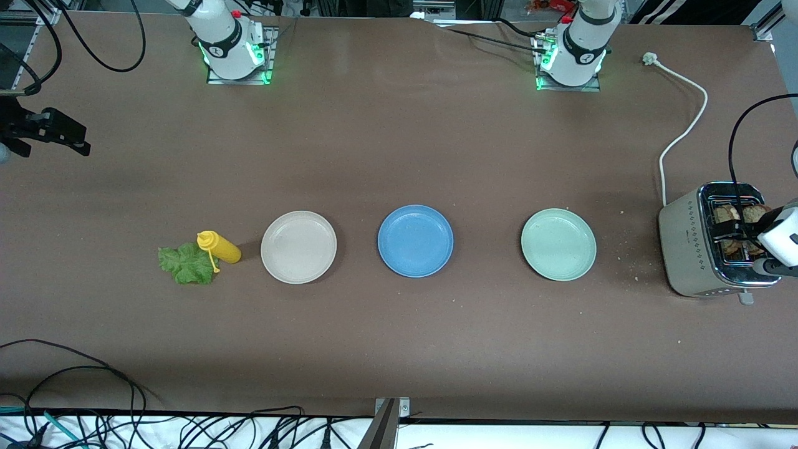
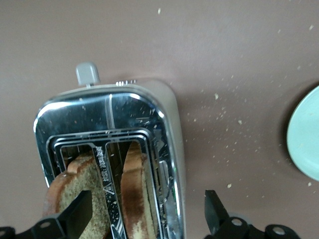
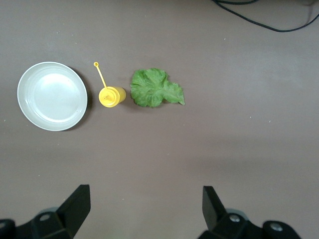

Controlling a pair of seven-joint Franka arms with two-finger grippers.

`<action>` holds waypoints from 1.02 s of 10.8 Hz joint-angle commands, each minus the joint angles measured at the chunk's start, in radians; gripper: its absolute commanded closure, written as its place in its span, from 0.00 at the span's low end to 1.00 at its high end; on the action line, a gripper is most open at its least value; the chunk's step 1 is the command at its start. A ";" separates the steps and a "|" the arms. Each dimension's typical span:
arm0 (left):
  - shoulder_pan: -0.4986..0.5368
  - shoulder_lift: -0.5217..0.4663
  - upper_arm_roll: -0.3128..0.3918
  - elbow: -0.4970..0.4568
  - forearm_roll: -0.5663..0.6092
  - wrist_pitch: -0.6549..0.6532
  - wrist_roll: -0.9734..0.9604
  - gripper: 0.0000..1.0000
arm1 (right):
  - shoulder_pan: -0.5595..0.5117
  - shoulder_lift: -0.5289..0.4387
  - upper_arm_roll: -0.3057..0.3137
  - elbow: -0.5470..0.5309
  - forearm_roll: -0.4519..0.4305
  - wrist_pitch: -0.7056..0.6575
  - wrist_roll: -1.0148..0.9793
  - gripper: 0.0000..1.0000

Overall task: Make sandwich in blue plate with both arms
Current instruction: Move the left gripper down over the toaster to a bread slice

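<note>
The blue plate (image 1: 415,241) lies bare at the middle of the table. Two brown bread slices (image 1: 740,214) stand upright in the slots of a silver toaster (image 1: 692,243) at the left arm's end. My left gripper (image 1: 742,234) hangs open just over the toaster top. In the left wrist view its fingers straddle the toaster (image 2: 114,112): one over the first slice (image 2: 70,186), the other past the toaster's wall, with the second slice (image 2: 133,189) between them. A green lettuce leaf (image 1: 186,264) lies flat toward the right arm's end. My right gripper (image 3: 146,191) waits open, high over bare table beside the leaf (image 3: 154,88).
A beige plate (image 1: 298,247) and a pale green plate (image 1: 558,244) flank the blue one. A yellow squeeze bottle (image 1: 219,247) lies beside the lettuce. The toaster's white cord (image 1: 682,131) runs toward the left arm's base. Crumbs dot the table near the toaster. Cables hang along the front edge.
</note>
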 commanded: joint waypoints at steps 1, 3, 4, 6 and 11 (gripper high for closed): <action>0.039 -0.002 -0.010 -0.043 0.020 -0.010 0.039 0.25 | -0.003 0.013 0.001 0.023 0.015 -0.006 0.008 0.00; 0.038 -0.001 -0.010 -0.048 0.022 -0.043 0.054 0.70 | -0.003 0.013 0.001 0.023 0.016 -0.003 0.008 0.00; 0.039 -0.001 -0.010 -0.046 0.025 -0.043 0.075 0.86 | -0.003 0.013 0.001 0.023 0.016 0.001 0.008 0.00; 0.038 -0.001 -0.010 -0.045 0.025 -0.046 0.086 1.00 | -0.003 0.013 0.001 0.023 0.016 0.001 0.006 0.00; 0.038 -0.037 -0.021 0.039 0.032 -0.143 0.108 1.00 | -0.002 0.013 0.001 0.023 0.018 -0.001 0.006 0.00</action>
